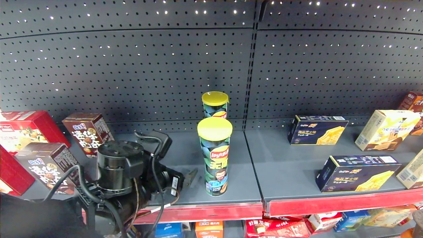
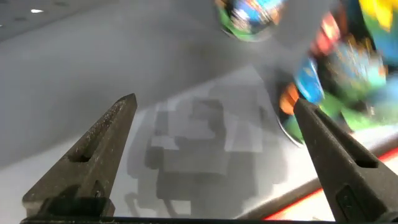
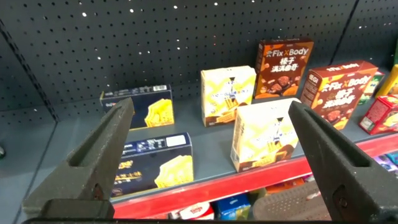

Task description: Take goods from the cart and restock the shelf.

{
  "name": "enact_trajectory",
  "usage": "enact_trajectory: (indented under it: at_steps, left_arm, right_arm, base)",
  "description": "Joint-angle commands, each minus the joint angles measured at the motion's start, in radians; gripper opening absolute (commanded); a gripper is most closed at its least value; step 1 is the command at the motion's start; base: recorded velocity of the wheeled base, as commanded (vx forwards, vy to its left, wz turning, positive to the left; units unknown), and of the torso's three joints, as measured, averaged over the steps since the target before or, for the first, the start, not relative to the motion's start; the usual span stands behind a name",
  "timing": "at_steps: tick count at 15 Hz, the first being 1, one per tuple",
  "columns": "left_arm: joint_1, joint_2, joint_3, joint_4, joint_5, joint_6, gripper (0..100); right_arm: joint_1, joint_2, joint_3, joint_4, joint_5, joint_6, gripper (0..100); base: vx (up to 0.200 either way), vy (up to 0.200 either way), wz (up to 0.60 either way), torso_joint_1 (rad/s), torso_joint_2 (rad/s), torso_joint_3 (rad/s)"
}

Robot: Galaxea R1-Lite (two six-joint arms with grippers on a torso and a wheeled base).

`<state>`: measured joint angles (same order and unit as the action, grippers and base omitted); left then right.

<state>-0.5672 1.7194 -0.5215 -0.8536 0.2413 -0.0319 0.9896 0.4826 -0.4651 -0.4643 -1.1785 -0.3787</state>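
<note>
— On the grey shelf [image 1: 231, 185], close to its red front edge, what stands?

— A tall chip can [image 1: 214, 158] with a yellow lid, upright. Straight behind that can, by the perforated back panel [image 1: 132, 72], stands a second chip can [image 1: 215, 104], also upright, and the two do not touch.

— Where is the left gripper [image 2: 214, 102]?

— Low over the shelf, just to the left of the front can and apart from it. Its two fingers are spread wide and there is only bare shelf between them. In the left wrist view the cans are a blur beyond one fingertip.

— What about the right gripper [image 3: 211, 104]?

— It is off to the right of the can and faces that side of the shelf. Its fingers are also spread wide, with nothing held.

— What else shares the shelf?

— To the right of the can lie two dark blue biscuit boxes [image 1: 317, 130], one behind the other. Farther right is a yellow wafer box [image 1: 385, 129]. To the left of the can are brown cookie boxes [image 1: 87, 132], and beyond them red boxes [image 1: 23, 127].
</note>
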Motion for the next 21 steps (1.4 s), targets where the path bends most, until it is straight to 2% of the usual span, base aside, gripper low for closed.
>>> enact_trajectory:
  at_steps: [1,4,6,7,8,9,10,12,13,14,16,18,21]
  left_arm:
    - [0.075,-0.118,0.037,0.002,0.009,-0.011,100]
    - [0.201,-0.314,0.140,0.011,0.007,-0.006,100]
    - [0.314,-0.489,0.221,0.034,0.001,-0.003,100]
    - [0.380,-0.561,0.239,0.065,-0.002,-0.003,100]
    - [0.418,-0.601,0.242,0.080,-0.007,-0.003,100]
    - [0.492,-0.678,0.241,0.088,-0.028,0.000,100]
    - [0.518,-0.716,0.238,0.087,-0.042,0.017,100]
    - [0.518,-0.776,0.230,0.088,-0.050,0.072,100]
    - [0.517,-0.793,0.227,0.087,-0.083,0.107,100]
    - [0.518,-0.796,0.225,0.085,-0.137,0.119,100]
    - [0.509,-0.805,0.225,0.082,-0.197,0.122,100]
    - [0.463,-0.882,0.232,0.108,-0.192,0.113,100]
    - [0.452,-1.001,0.232,0.200,-0.188,0.121,100]
  right_arm:
    - [0.001,-0.036,0.013,-0.001,0.000,-0.014,100]
    - [0.003,-0.041,0.013,-0.001,0.000,-0.016,100]
    - [0.003,-0.044,0.022,0.001,0.002,-0.016,100]
    - [0.004,-0.041,0.023,-0.001,0.003,-0.016,100]
    - [0.004,-0.036,0.025,-0.001,0.003,-0.016,100]
    - [0.006,-0.032,0.029,-0.001,0.005,-0.014,100]
    - [0.006,-0.032,0.042,-0.001,0.005,-0.014,100]
    - [0.006,-0.033,0.054,0.001,0.002,-0.014,100]
    - [0.006,-0.033,0.054,0.003,0.002,-0.016,100]
    - [0.006,-0.033,0.051,0.019,0.002,-0.016,100]
    - [0.004,-0.039,0.049,0.036,0.000,-0.016,100]
    - [0.001,-0.044,0.049,0.041,-0.001,-0.016,100]
    - [0.000,-0.035,0.051,0.042,-0.001,-0.016,100]
  base:
    - [0.000,0.000,0.00,0.000,0.00,0.000]
    - [0.000,0.000,0.00,0.000,0.00,0.000]
    - [0.000,0.000,0.00,0.000,0.00,0.000]
    - [0.000,0.000,0.00,0.000,0.00,0.000]
    - [0.000,0.000,0.00,0.000,0.00,0.000]
    - [0.000,0.000,0.00,0.000,0.00,0.000]
    - [0.000,0.000,0.00,0.000,0.00,0.000]
    - [0.000,0.000,0.00,0.000,0.00,0.000]
    - [0.000,0.000,0.00,0.000,0.00,0.000]
    - [0.000,0.000,0.00,0.000,0.00,0.000]
    - [0.000,0.000,0.00,0.000,0.00,0.000]
    - [0.000,0.000,0.00,0.000,0.00,0.000]
    - [0.000,0.000,0.00,0.000,0.00,0.000]
